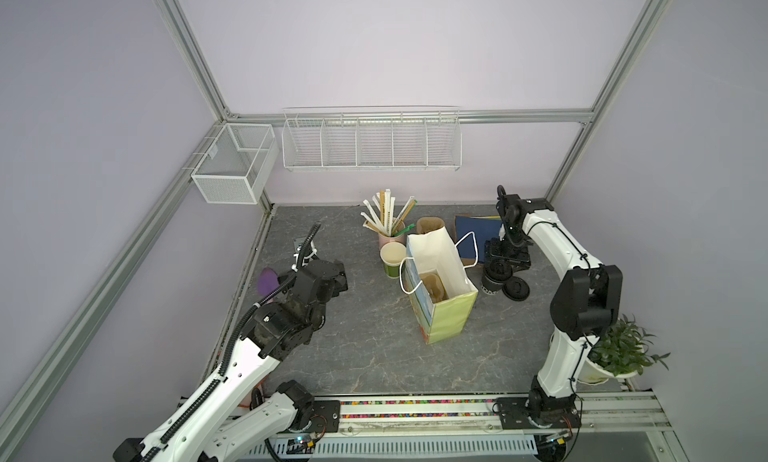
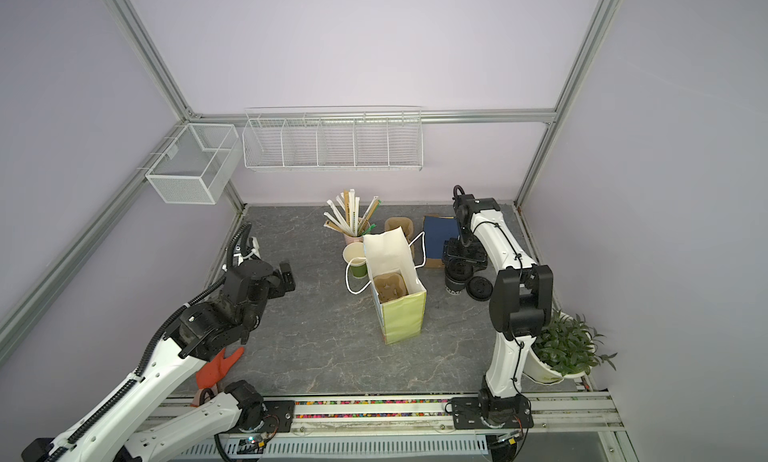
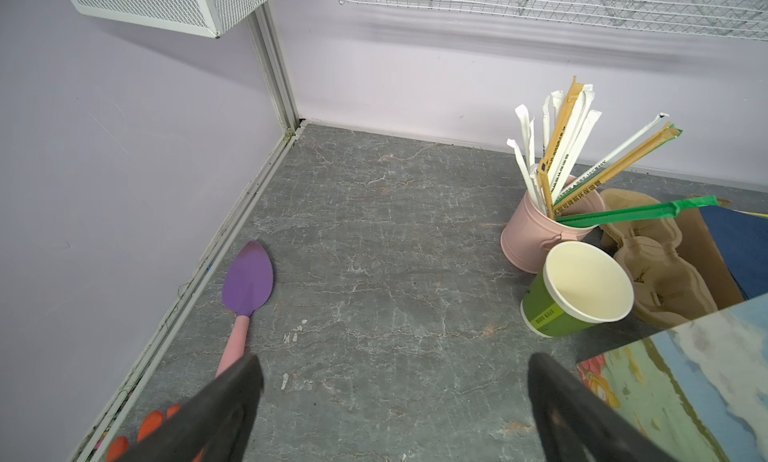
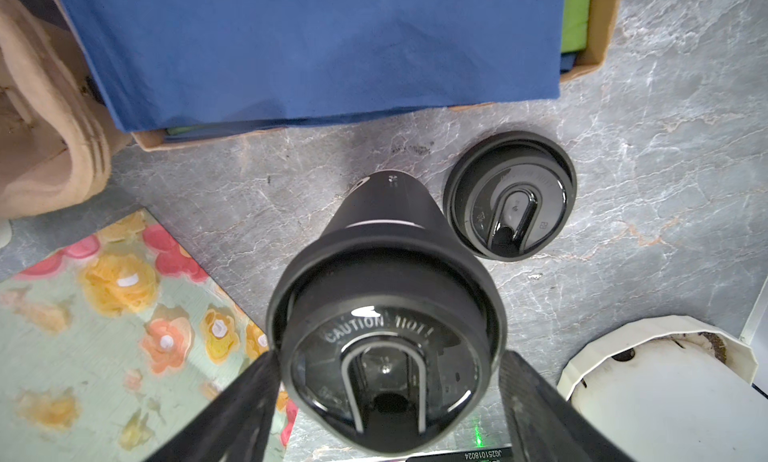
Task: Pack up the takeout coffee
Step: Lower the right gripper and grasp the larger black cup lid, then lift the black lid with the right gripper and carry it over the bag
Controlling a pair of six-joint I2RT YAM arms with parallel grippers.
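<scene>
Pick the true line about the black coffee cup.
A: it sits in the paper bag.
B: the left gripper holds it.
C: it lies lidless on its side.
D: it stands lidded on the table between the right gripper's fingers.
D: the right wrist view shows the black coffee cup upright and lidded on the table, with the right gripper straddling it, jaws open.

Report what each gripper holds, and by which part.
Left gripper holds nothing; its jaws stand open. Right gripper straddles the takeout coffee at its lidded rim, which stands on the table; whether the fingers actually clamp it cannot be told.
</scene>
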